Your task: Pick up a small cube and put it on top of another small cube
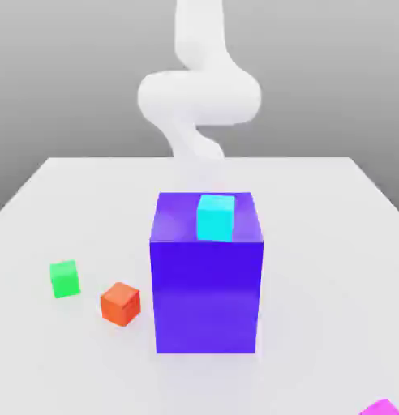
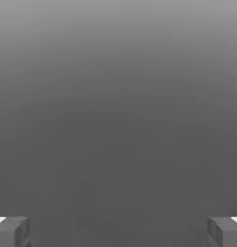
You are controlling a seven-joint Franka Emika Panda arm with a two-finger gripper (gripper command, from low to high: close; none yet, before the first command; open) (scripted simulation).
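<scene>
Magenta cube [image 1: 383, 408] — cut by the frame's edge — partly hidden.

Looked like a simulated test bench, not a real room: plain white table [image 1: 332, 211], featureless grey backdrop, smooth white arm [image 1: 199, 97], flat-coloured matte blocks such as the big blue-violet block [image 1: 207, 296].

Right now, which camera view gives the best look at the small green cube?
The exterior view. The green cube sits in plain sight on the white table, toward that view's left, beside the orange cube. The hand view offers just a grey backdrop between the fingertips.
</scene>
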